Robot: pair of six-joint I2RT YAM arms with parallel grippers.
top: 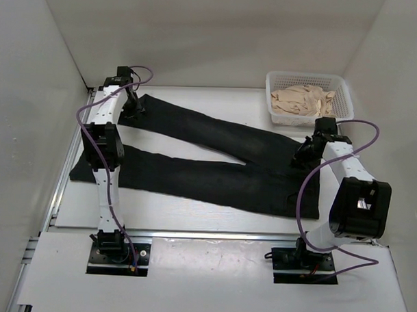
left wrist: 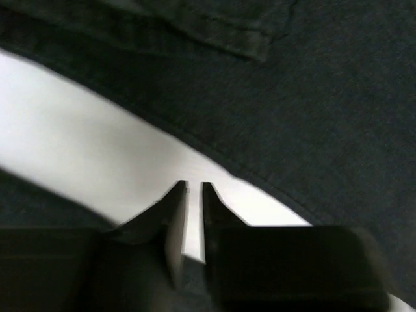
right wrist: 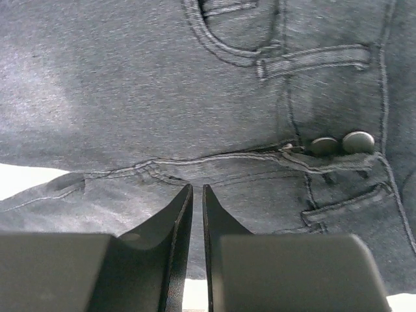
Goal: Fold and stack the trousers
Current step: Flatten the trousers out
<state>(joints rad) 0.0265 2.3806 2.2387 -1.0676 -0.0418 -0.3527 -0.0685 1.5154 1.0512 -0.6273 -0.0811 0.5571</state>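
- One pair of black trousers (top: 215,163) lies flat on the worktop (top: 193,213), legs left, waist right.
- Left gripper (left wrist: 195,187) beside far leg's hem, nearly pressed together over bare worktop.
- Right gripper (right wrist: 197,188) at the waistband, nearly pressed together.

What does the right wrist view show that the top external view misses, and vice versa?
Only the right wrist view: two metal buttons, a belt loop and the waist stitching. Only the top view: the white basket of beige cloth, the left gripper at one leg's end, and both legs spread on the table. Both: the black trousers, with the right gripper at their waist.
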